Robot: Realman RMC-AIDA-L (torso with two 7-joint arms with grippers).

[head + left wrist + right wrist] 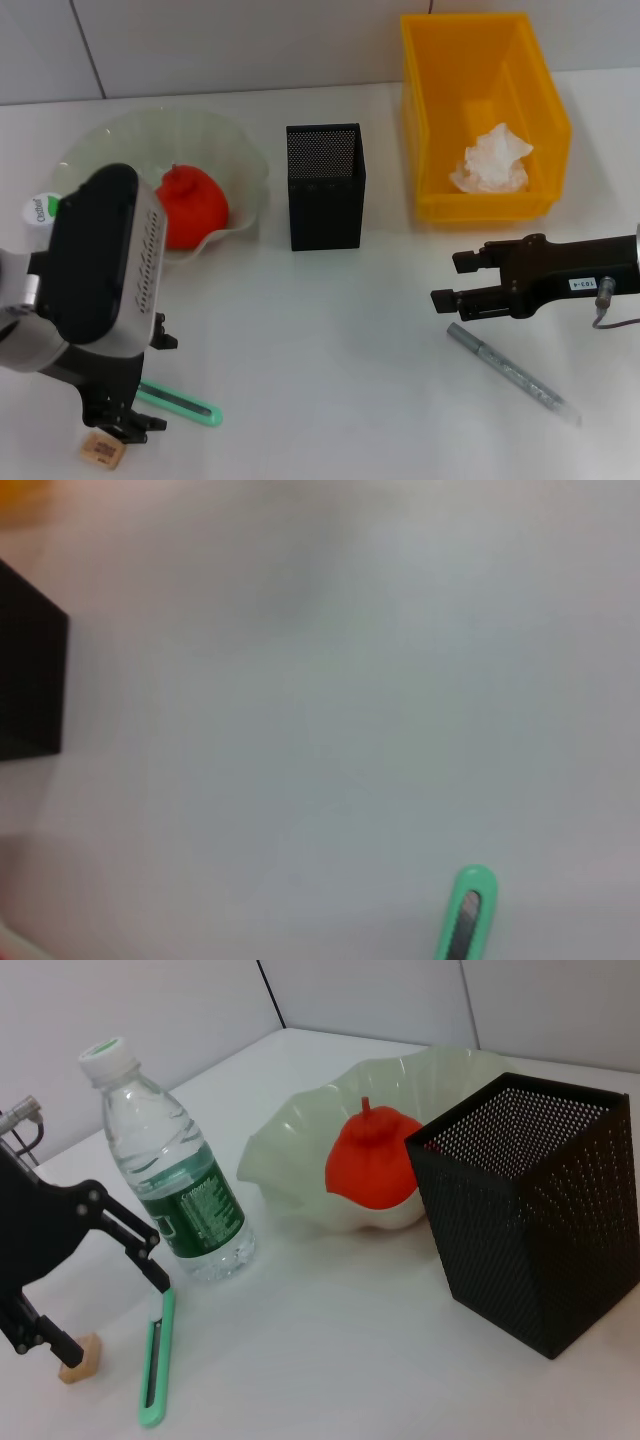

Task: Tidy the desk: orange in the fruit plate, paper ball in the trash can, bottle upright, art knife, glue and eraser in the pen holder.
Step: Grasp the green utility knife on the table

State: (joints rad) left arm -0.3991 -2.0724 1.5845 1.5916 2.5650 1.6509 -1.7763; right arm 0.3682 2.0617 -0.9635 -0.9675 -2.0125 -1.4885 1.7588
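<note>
White desk (330, 330): left pincer (105, 1290) points down, spread, beside art knife (157, 1358).

One orange (192, 207), one bottle (170, 1170), one art knife (157, 1360), perhaps one eraser (103, 450).

Left arm with silver-grey rounded wrist housing, black flat-topped block with ribbed grey side, matt black angular left gripper (122, 425) of linked bars, matt black boxy right gripper (452, 281) with small white printed label, thin grey cable looped behind
</note>
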